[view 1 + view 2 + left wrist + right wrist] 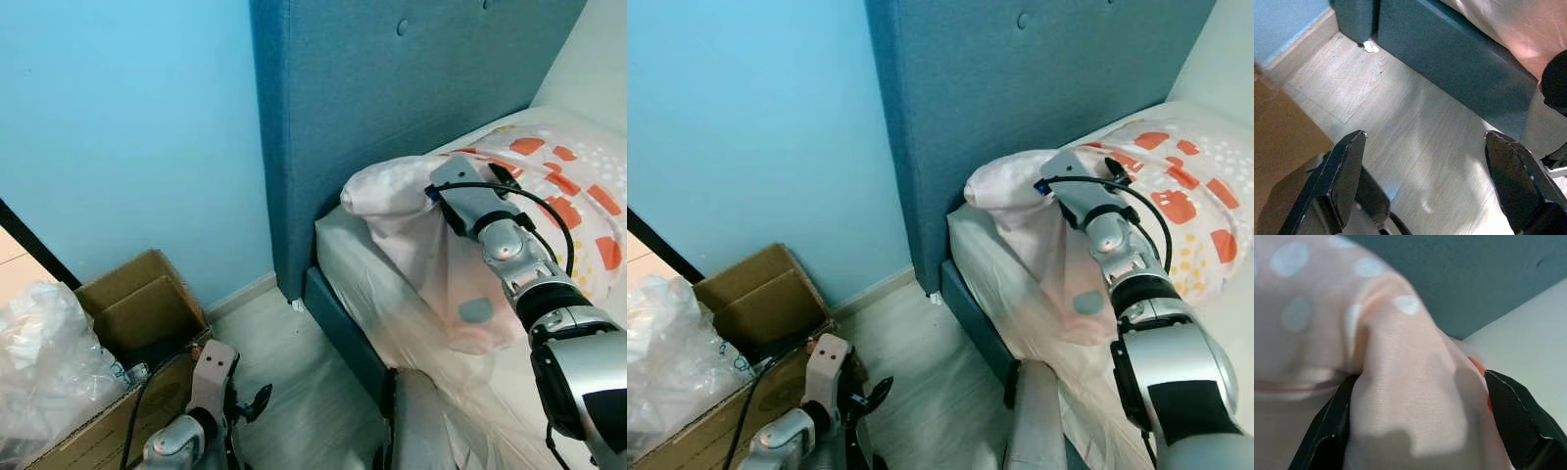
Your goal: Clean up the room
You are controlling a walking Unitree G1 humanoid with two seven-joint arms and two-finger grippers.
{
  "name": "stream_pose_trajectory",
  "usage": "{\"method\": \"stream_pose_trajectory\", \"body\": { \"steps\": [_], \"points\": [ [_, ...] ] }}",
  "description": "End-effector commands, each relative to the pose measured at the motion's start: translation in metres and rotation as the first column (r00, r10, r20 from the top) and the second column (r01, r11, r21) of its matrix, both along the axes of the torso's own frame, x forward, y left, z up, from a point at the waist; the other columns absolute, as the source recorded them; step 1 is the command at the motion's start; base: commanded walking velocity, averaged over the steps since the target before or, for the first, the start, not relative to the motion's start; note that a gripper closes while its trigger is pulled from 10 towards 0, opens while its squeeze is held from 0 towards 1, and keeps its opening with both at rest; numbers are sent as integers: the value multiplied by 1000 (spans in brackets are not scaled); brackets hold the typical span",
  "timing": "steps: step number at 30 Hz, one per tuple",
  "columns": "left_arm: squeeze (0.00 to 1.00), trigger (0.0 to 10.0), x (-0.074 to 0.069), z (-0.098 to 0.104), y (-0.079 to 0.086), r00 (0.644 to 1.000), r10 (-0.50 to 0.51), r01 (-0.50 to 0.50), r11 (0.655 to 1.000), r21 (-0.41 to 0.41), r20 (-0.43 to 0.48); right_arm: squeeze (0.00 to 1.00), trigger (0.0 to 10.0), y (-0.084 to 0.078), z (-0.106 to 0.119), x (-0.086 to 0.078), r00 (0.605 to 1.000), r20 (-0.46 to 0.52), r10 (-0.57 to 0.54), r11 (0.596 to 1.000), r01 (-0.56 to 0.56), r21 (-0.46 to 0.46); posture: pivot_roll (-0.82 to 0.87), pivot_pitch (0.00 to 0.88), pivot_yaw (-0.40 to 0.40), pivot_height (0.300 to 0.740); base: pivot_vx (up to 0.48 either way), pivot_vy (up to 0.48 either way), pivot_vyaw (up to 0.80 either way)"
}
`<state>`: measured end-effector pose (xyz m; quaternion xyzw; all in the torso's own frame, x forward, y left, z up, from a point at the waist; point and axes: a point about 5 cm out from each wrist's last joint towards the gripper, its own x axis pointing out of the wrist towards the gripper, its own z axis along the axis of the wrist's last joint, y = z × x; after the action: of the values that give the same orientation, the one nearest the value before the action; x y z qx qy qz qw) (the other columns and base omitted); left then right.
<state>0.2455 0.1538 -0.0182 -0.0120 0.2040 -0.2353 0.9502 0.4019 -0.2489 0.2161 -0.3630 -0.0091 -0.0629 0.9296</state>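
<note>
A pink cloth with pale dots (392, 191) is bunched at the head of the bed (358, 259) and drapes down over the mattress side. My right gripper (428, 196) reaches into the bunch beside the blue headboard (392, 88). In the right wrist view a thick fold of the cloth (1415, 396) fills the gap between the two black fingers (1332, 426), which stand wide open around it. My left gripper (1425, 186) hangs low over the wooden floor (1400, 122), open, holding nothing.
A pillow with orange patches (578, 196) lies behind the right arm. An open cardboard box (137, 313) and a clear plastic bag (44, 352) stand at the left by the blue wall. A small white scrap (1370, 46) lies at the bed frame's corner.
</note>
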Motion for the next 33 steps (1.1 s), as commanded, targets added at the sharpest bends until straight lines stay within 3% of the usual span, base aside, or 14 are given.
{"method": "stream_pose_trajectory", "body": {
  "steps": [1,5,8,9,13,19,23,25,27,28,30,31,32,33],
  "points": [
    [0,10000,-17,-15,8,997,10,-9,1000,18,-81,0,10000,3,0,1,999,-24,45,990,-42,135,184,289,-14,476,0,0,0],
    [0,10000,-17,-15,7,996,11,-10,1000,18,-83,0,10000,13,-10,1,990,-67,125,977,-112,182,170,286,-12,476,0,0,0],
    [0,10000,-18,-17,-1,995,-4,5,1000,9,-97,0,10000,40,-45,-5,916,-245,316,945,-281,170,148,273,-15,476,0,0,0],
    [0,10000,-18,-17,-1,995,-4,5,1000,9,-97,0,10000,40,-45,-5,916,-245,316,945,-281,170,148,273,-15,476,0,0,0],
    [0,10000,-14,-16,-8,995,-14,14,1000,1,-99,0,10000,68,-69,-14,790,-318,525,846,-443,296,141,249,-15,476,0,0,0],
    [0,10000,-7,-13,-10,996,-6,6,1000,-2,-90,0,10000,64,-57,-11,802,-239,548,811,-439,386,135,222,-19,476,0,0,0],
    [0,10000,4,-8,-12,996,13,-13,1000,-2,-84,0,10000,52,-29,-6,835,-63,547,740,-447,502,121,171,-27,476,0,0,0],
    [0,10000,6,-7,-13,996,18,-18,1000,-4,-82,0,10000,51,-23,-6,831,0,556,696,-465,547,112,155,-28,476,0,0,0],
    [0,10000,11,-5,-16,996,24,-24,1000,-7,-80,0,10000,53,-10,-8,794,163,585,552,-537,637,99,124,-36,476,0,0,0],
    [0,10000,11,-5,-16,996,24,-24,1000,-7,-80,0,10000,53,-10,-8,794,163,585,552,-537,637,99,124,-36,476,0,0,0],
    [0,10000,14,-3,-18,996,29,-29,1000,-8,-82,0,10000,53,-3,-12,769,310,559,405,-579,708,87,105,-38,476,0,0,0],
    [0,10000,14,-3,-18,996,29,-29,1000,-8,-82,0,10000,53,-3,-12,769,310,559,405,-579,708,87,105,-38,476,0,0,0],
    [0,10000,16,-3,-19,996,31,-32,999,-7,-84,0,10000,52,-3,-14,769,360,528,348,-583,734,84,100,-39,476,0,0,0],
    [0,10000,17,-4,-18,993,54,-53,999,6,-101,0,10000,54,-25,-19,825,360,437,311,-513,800,65,72,-39,476,0,0,0]
  ]
}}
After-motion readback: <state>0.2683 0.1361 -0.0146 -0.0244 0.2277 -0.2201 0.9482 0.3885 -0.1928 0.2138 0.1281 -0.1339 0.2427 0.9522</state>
